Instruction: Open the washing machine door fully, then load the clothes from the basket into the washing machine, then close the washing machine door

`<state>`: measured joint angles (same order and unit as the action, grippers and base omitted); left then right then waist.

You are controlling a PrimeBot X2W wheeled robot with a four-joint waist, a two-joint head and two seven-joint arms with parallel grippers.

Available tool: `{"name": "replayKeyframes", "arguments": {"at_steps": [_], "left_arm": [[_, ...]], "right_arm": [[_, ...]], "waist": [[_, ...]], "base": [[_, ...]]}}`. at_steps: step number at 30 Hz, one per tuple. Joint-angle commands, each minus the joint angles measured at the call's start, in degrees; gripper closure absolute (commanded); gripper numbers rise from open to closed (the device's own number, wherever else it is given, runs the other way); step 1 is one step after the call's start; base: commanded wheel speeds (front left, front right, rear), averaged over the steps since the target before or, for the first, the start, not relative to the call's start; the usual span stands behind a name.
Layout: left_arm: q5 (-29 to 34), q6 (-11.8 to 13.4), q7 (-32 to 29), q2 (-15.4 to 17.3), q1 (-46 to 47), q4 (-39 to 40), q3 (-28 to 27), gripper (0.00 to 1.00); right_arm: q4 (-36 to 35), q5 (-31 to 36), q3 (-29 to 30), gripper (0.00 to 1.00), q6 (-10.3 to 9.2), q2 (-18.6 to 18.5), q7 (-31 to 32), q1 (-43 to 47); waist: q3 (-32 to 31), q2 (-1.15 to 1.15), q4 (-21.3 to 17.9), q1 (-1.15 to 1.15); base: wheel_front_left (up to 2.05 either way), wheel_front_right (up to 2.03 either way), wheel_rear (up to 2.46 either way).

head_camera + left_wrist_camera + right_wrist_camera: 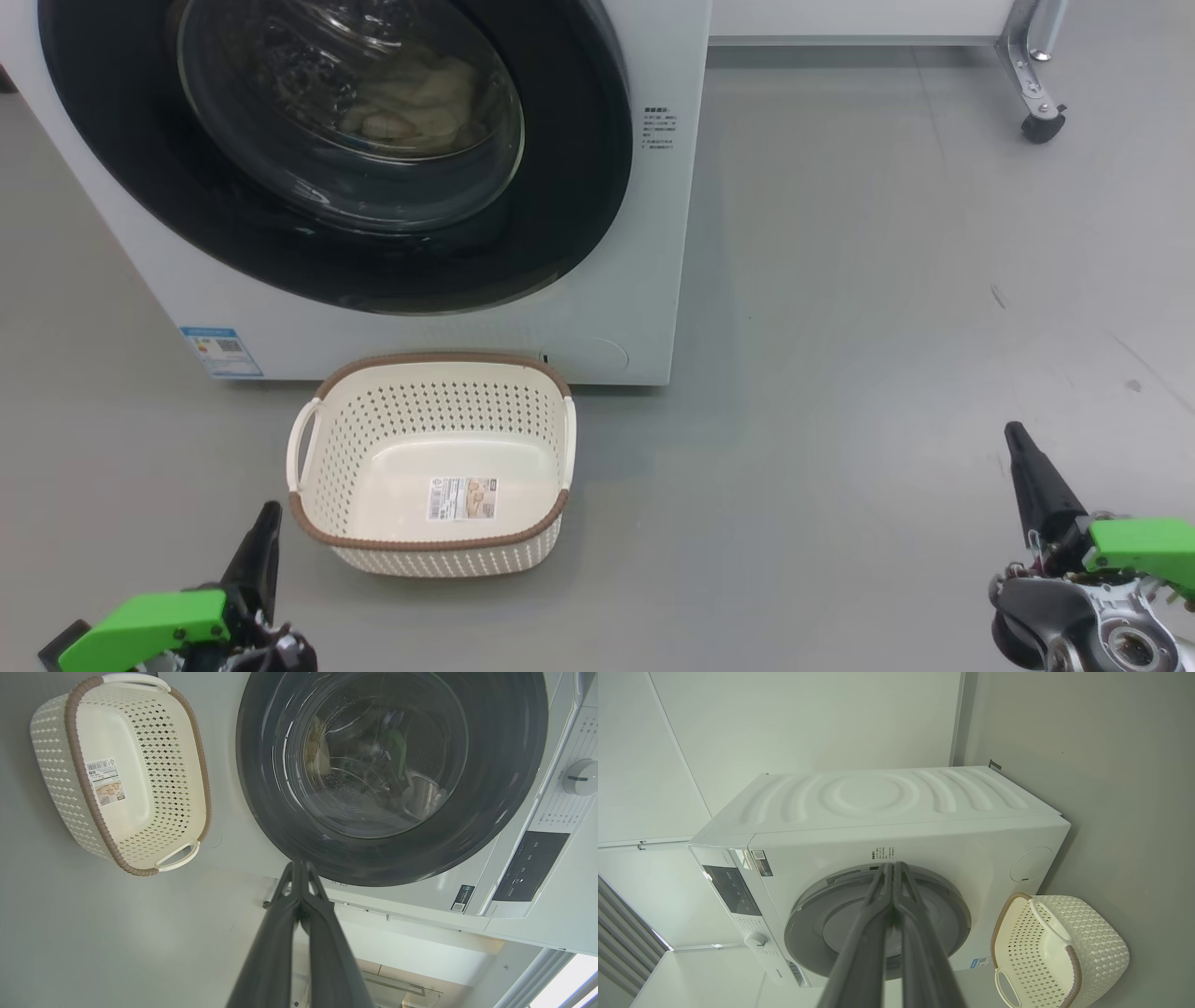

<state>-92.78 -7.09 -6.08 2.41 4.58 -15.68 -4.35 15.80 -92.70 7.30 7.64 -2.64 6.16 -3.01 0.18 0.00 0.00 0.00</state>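
The white washing machine (644, 261) stands ahead with its round black-rimmed door (579, 187) shut flat against the front. Through the glass window, cream clothes (411, 103) lie inside the drum. On the floor just in front sits the cream perforated basket (429, 551), holding nothing but the label sticker on its bottom. My left gripper (266, 523) is shut at the lower left, a short way left of the basket. My right gripper (1018, 443) is shut at the lower right, well away from basket and washer. The left wrist view shows the door (504, 765) and basket (56, 765); the right wrist view shows the washer (878, 802).
Grey floor spreads to the right of the washer. A metal leg on a caster (1041, 121) stands at the far right, under a white panel. The washer's control panel and knob (579, 777) sit at its top front.
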Motion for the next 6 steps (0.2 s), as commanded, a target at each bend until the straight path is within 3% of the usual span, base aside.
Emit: {"name": "replayKeyframes", "arguments": {"at_steps": [1, 6], "left_arm": [[0.6, -0.4, -0.4, 0.5, 1.6, 1.6, -2.1, 1.00], [0.6, -0.4, -0.4, 0.5, 1.6, 1.6, -2.1, 1.00]], "right_arm": [[-1.8, 0.5, -0.9, 1.00, -0.15, -0.3, 0.3, -3.2], [-1.8, 0.5, -0.9, 1.00, -0.15, -0.3, 0.3, -3.2]], "waist": [[0.0, 0.00, 0.0, 0.00], [0.0, 0.00, 0.0, 0.00]], "base": [[0.00, 0.00, 0.00], [0.00, 0.00, 0.00]]}}
